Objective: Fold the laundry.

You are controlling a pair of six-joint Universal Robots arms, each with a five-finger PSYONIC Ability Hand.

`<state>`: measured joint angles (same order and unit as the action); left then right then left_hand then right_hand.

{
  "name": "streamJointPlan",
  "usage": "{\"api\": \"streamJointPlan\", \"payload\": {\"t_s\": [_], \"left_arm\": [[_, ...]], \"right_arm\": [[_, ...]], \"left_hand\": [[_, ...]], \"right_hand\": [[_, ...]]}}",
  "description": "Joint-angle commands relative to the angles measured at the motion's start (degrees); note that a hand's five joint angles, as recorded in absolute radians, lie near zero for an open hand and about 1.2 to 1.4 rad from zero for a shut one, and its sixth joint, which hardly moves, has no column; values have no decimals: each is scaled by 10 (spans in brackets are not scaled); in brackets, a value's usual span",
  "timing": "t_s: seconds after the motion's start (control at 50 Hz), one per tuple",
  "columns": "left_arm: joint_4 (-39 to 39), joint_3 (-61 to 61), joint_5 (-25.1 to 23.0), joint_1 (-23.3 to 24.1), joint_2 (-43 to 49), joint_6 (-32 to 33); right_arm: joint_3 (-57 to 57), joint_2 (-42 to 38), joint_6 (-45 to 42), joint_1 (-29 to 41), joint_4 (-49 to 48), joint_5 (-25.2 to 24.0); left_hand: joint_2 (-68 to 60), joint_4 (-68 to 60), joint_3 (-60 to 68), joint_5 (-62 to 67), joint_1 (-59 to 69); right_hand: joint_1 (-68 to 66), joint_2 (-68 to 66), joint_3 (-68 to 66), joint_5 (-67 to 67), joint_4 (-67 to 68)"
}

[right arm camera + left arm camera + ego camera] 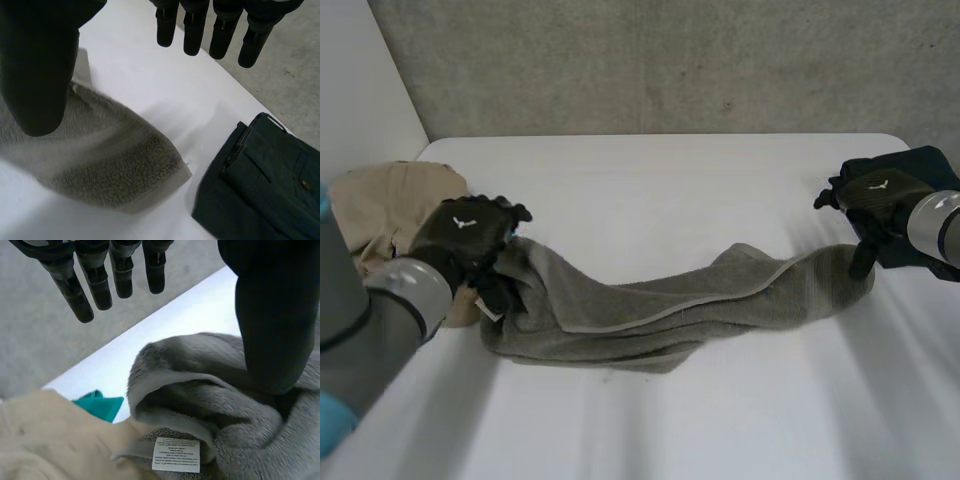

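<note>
Head view: the towel [650,305] lies bunched and part-twisted on the desk [670,190], its long axis running across the robot's front from one robot hand to the other. The left robot hand [470,232] stands at the towel's left end, with a beige cloth [390,205] just behind it. The right robot hand [875,195] stands over the towel's right end, with dark trousers [930,160] just beyond it. Each end is thus nearest the arm on its own side. Left wrist view: the left robot hand [272,330] is released, its fingers [97,285] straight and clear above the cloth. Only the thumb reaches down to the towel [200,365], seemingly resting on a rolled fold, with nothing pinched. A label [176,454] marks the towel's hem under the palm, next to the beige cloth [45,440], and a teal scrap [100,405] lies past that. Right wrist view: the right robot hand [37,75] is likewise released, its fingers [192,35] straight and apart from the thumb. The towel's end corner [115,155] lies flat on the desk under the palm, apart from the trousers [260,185] beside it. Assessment: nothing is folded yet. The next move turns on each robot hand closing on the end directly beneath it and drawing apart along the long axis to flatten the towel.
</note>
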<state>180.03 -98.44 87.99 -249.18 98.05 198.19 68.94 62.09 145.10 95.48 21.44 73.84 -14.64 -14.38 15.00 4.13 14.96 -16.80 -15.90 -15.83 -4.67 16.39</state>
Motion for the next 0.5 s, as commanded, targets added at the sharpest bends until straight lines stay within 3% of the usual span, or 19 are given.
{"api": "streamJointPlan", "payload": {"t_s": [0.02,0.2,0.38,0.5], "left_arm": [[79,-76,-1,43,-15,108],[163,-47,-6,27,62,153],[99,22,-66,18,115,101],[78,47,-79,24,141,69]], "right_arm": [[-7,-58,-50,13,-56,-11],[-28,-126,-73,20,-140,-17],[-40,-169,-73,25,-151,-19],[-42,-183,-75,26,-170,-17]], "left_hand": [[11,8,-14,-6,-14],[-35,-37,31,40,31],[-85,-88,82,90,82],[-159,-162,156,164,156]], "right_hand": [[-16,-25,-26,-37,20],[-95,-104,-105,-116,99],[-184,-193,-194,-206,188],[-221,-230,-231,-242,225]]}}
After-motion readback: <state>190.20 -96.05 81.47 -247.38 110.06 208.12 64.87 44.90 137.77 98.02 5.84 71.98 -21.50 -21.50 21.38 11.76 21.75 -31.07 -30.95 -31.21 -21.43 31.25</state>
